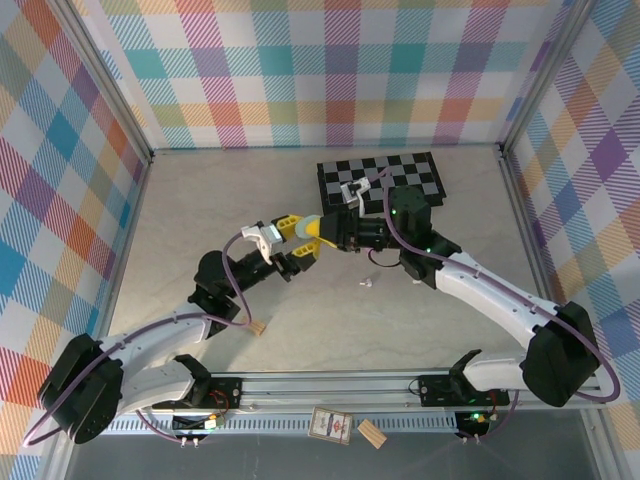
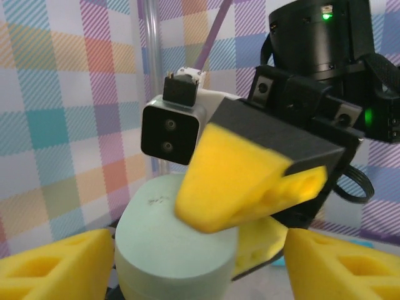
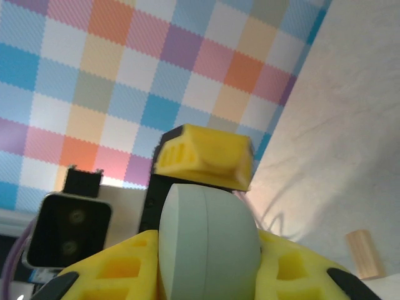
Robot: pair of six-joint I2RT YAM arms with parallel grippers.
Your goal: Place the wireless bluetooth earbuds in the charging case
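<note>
Handover above the surface's middle: the right hand (image 3: 209,250) grips the pale green case (image 3: 206,231), while the left hand (image 2: 200,262) stands released. Next, the left likely fetches the white earbud (image 1: 367,282).

The tabletop (image 1: 200,220) is a pale surface with a marble-like pattern. Beyond the right tool (image 1: 318,238), toward the far side and a little to its right, a black-and-grey checkered mat (image 1: 415,172) lies flat. On the near side of this tool, to its right, one small white earbud (image 1: 368,283) lies alone on the bare surface. On the near side of the left tool (image 1: 297,238), a little to its left, lies a tan wooden block (image 1: 259,327). A metal rail (image 1: 330,385) runs along the near edge, well apart from both tools.
</note>
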